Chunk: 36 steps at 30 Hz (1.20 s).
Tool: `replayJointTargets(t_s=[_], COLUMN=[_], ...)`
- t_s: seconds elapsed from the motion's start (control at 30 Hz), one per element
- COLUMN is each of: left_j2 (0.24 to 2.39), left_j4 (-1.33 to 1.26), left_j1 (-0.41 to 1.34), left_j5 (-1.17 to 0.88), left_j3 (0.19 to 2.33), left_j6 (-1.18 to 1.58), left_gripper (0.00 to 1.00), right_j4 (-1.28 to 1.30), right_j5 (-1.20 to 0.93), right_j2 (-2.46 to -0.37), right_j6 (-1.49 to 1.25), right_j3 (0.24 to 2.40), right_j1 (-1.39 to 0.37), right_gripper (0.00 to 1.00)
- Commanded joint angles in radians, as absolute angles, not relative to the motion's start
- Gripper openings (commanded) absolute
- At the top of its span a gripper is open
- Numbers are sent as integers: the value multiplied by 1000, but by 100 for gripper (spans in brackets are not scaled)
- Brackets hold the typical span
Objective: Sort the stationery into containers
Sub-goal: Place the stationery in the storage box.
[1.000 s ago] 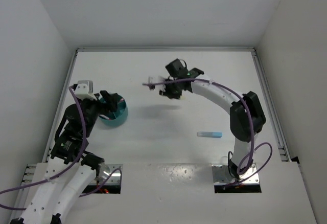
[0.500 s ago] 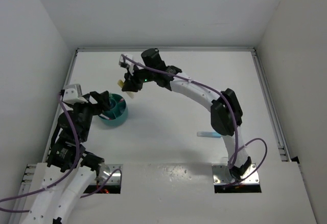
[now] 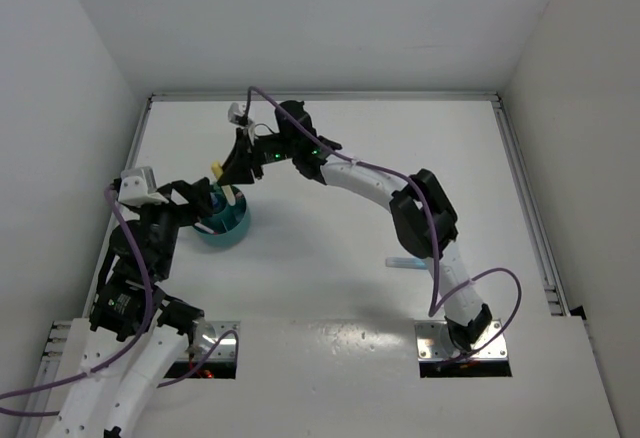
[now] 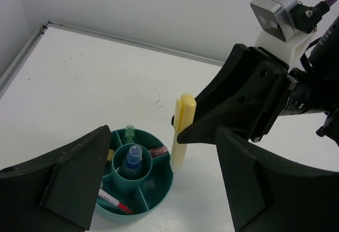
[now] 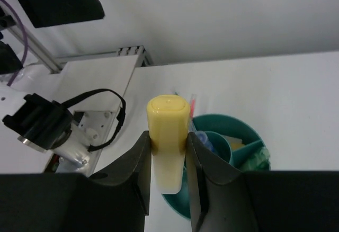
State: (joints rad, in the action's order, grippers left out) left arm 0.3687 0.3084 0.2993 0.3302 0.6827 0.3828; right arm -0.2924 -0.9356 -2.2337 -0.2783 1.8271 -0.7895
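**Yellow marker hanging at the organiser's rim**

The left pincer point(image 4: 161, 181) is hovering spread wide over the teal organiser point(image 4: 156, 203) on the counter point(image 3: 330, 288), gripping nothing. Beyond it, the right pincer point(image 5: 168, 142) is pinching a yellow marker point(image 4: 183, 131) upright at the far rim.

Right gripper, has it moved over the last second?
Yes. The right gripper, shut on a yellow marker, has swung left, from well right of the teal cup to its far rim.

A pale yellow marker point(image 4: 183, 128) stands upright at the rim of the divided teal organiser point(image 4: 159, 194), whose centre holds a blue-capped bottle point(image 4: 133, 157).
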Motion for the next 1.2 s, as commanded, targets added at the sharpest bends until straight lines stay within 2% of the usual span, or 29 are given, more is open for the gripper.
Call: replayJointTargets(t_s=[0.0,0.57,0.73,0.97,1.17], left_j2=[362,353,353,353,353], left_j4=[285,285,285,285,285], left_j1=[287,287,287,287,287], left_j5=[331,331,331,331,331], left_j3=[683,683,683,683,683], left_j6=[390,390,390,390,390], left_gripper=[85,85,85,85,85], right_j4=[-437,-425,-338,-235,-177], right_j5=[-1005,-986,-977,-956,-933], right_j2=[-2262,-2355,-2364,-2373,-2373], right_j6=[-334,-278,-213,-100,-58], right_j3=[1822,1832,1841,1850,1861], right_j1=[-805,-796,-796,-796,-796], right_gripper=[0,0,18,18,28])
